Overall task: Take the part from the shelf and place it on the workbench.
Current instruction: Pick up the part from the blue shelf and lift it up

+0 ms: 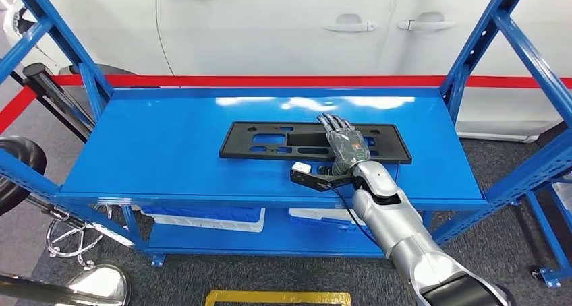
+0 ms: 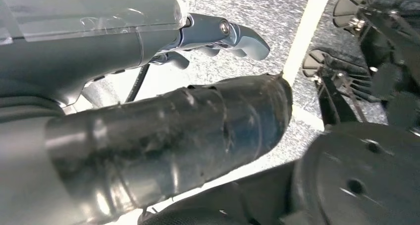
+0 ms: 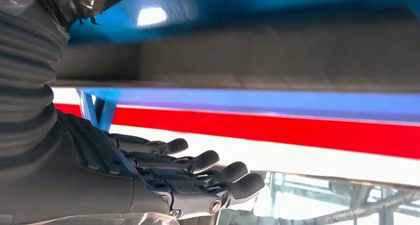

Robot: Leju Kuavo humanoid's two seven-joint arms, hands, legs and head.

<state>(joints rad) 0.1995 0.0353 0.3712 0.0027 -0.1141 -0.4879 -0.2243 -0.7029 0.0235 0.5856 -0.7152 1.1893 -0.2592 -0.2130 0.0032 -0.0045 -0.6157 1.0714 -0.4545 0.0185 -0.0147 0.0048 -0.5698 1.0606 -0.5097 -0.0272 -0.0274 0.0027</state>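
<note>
The right hand (image 1: 344, 146) is stretched out flat with nothing in it, right over the black plastic part (image 1: 270, 141) lying on the blue shelf (image 1: 155, 151), so next it likely needs to grab it.

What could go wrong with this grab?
The right hand lies flat over the black part just right of its middle, fingers extended, no grip evident. Lifting that long plate off-centre may let the far end sag or slip. It may also scrape the shelf or hit the blue upright.
</note>
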